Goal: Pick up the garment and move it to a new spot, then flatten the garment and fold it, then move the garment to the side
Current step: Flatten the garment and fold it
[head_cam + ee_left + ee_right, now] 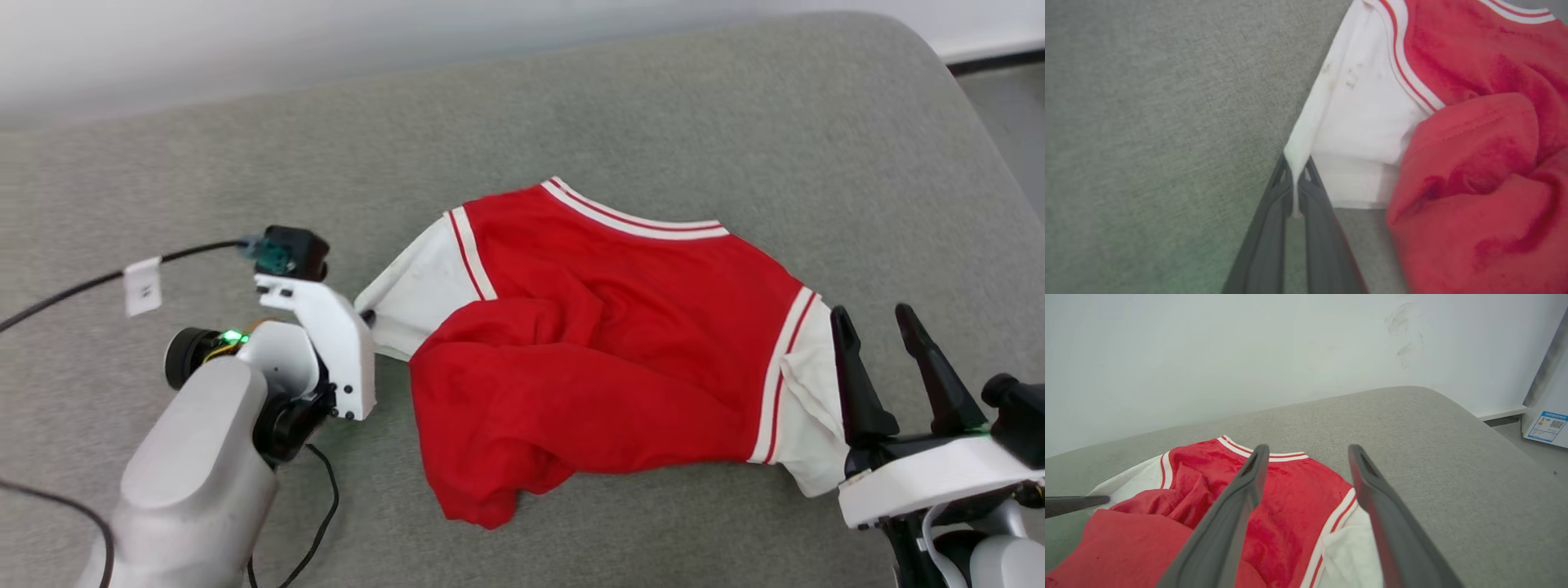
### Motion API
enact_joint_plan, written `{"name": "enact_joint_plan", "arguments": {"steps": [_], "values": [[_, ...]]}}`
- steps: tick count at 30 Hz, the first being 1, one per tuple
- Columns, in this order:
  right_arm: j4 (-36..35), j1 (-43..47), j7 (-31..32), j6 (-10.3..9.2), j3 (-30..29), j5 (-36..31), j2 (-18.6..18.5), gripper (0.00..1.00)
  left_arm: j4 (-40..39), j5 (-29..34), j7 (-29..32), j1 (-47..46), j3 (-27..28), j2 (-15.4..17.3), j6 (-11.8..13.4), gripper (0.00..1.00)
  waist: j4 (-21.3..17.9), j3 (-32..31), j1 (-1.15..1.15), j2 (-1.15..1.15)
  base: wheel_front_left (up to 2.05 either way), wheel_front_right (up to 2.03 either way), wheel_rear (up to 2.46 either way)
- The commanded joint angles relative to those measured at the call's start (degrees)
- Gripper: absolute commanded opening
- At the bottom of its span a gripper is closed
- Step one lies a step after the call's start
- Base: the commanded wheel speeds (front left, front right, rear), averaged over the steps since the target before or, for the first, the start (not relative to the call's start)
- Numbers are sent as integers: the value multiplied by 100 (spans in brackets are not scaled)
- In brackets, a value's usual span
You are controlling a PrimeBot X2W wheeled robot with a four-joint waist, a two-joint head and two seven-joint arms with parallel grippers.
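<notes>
**Sleeve Nipped at Left, Spread Hand at Right**

At 9 o'clock in the head view, above the grey cushion (571, 106): a black cable (73, 290) with a white tag (143, 287). Next to it, the left hand (367, 317), clenched on the edge of the near white sleeve (416, 286).

In the left wrist view, the left hand (1294, 165) with its dark fingers (1314, 196) squeezed together. Nipped between them, a thin fold of that sleeve (1359, 114), drawn up into a ridge.

At centre, the red jersey (604, 343), rumpled, lying on the cushion. Striped trim (637, 216) toward 12 o'clock, loose red fabric bunched toward 7 o'clock.

At 4 o'clock, the far white sleeve (808, 408). Just beside it, the right hand (873, 318), released, fingers spread, holding nothing. Not touching the cloth.

In the right wrist view, the right hand (1308, 451) over the jersey (1290, 506), with a white wall (1249, 355) at 12 o'clock.
</notes>
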Motion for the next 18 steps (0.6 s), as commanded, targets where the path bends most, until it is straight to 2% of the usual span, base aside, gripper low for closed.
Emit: {"name": "enact_joint_plan", "arguments": {"steps": [1,5,9,12,15,18], "values": [[-18,87,104,-2,-70,-35,11,100,-214,35,-356,226,131,66,141,0,260,-279,0,0,0,0,0],[16,175,371,-2,-284,19,11,100,-802,60,-932,703,386,151,499,0,487,-485,0,0,0,0,0],[224,181,838,-2,-640,236,-78,100,-1514,28,-1177,1214,567,256,812,0,680,-623,0,0,0,0,0],[466,59,1339,-2,-882,476,-282,100,-2069,28,-1247,1598,667,339,1038,0,792,-673,0,0,0,0,0],[771,-95,2101,-2,-999,732,-573,100,-2616,72,-1245,1930,725,421,1257,0,893,-672,0,0,0,0,0],[932,-259,2607,-2,-985,911,-772,100,-2955,91,-1214,2078,735,461,1362,0,966,-624,0,0,0,0,0]]}}
